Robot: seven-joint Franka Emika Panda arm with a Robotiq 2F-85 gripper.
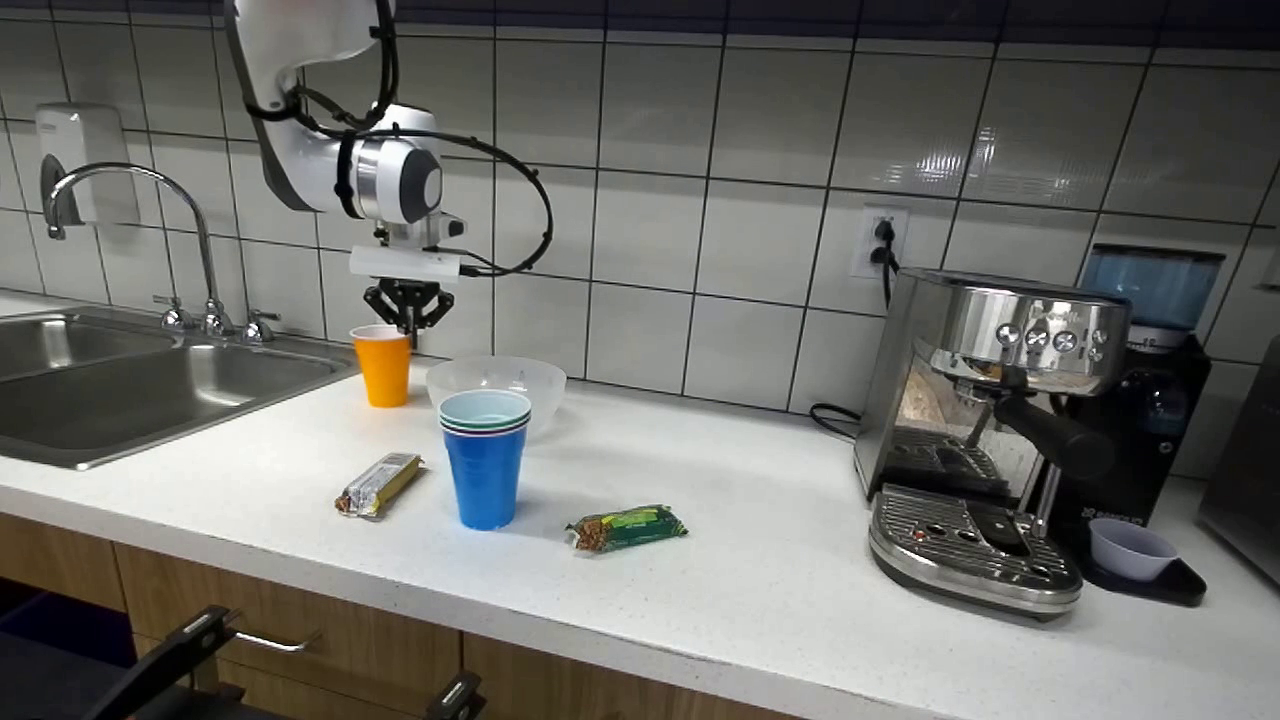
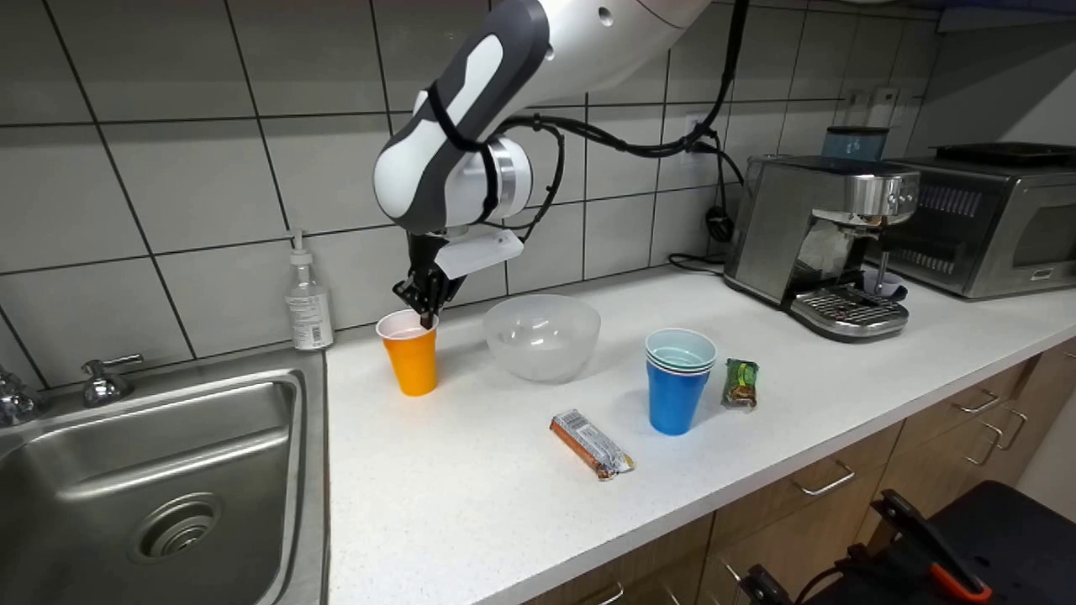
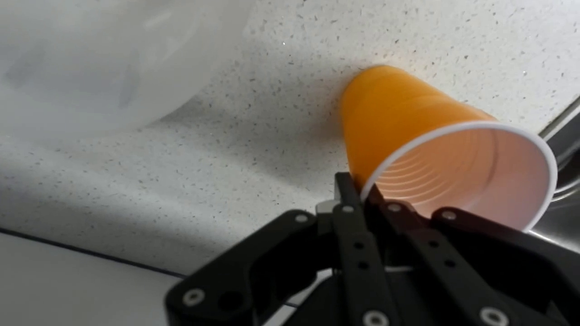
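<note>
Black two-finger gripper (image 3: 361, 188) nipped closed over the rim of a white-lipped orange plastic cup (image 2: 412, 363) — one finger inside, one outside. Cup is on the left, far side of the white speckled counter (image 2: 420, 504), between stainless-steel sink (image 2: 313, 470) and frosted translucent bowl (image 2: 542, 340). Step in hand looks like securing the cup; next move calls for a steady pinch — thin plastic may flex.

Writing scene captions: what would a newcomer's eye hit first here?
Probably the bright orange cup by the sink, its rim pinched by the gripper. Next, the blue cup stack near the front edge of the counter. Then the shiny coffee machine, further along the counter from the sink.
</note>
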